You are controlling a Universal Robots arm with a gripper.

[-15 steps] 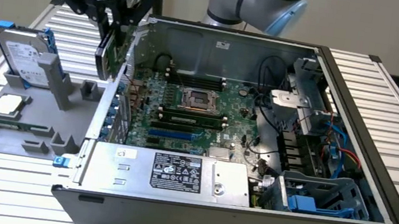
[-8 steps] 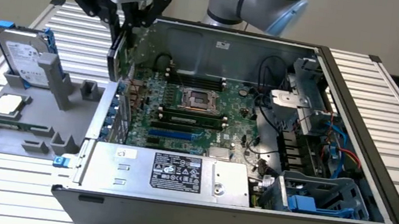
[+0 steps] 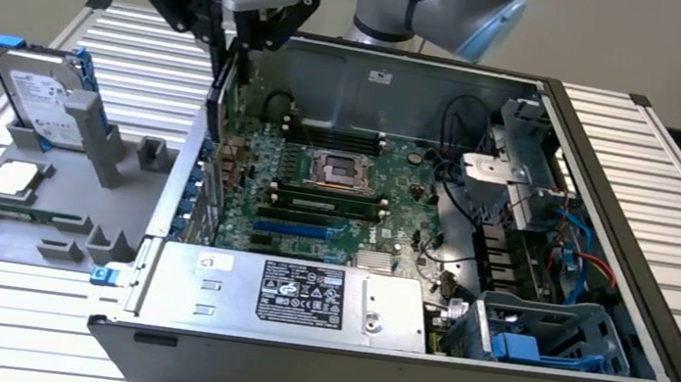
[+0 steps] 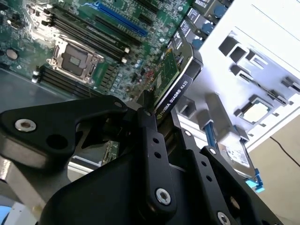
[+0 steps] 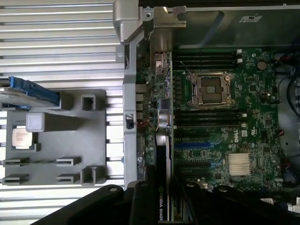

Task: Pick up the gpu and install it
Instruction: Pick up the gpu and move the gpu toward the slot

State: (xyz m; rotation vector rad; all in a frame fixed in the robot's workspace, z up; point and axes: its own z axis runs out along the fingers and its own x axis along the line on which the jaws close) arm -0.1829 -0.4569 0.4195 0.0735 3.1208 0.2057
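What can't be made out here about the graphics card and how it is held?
1. Exterior view: the graphics card shows edge-on, too thin to tell whether its lower edge touches the motherboard.
2. Second wrist view: the gripper covers the card's near end, so the jaws' contact spots are hidden.
3. First wrist view: the card runs out of frame under the gripper.
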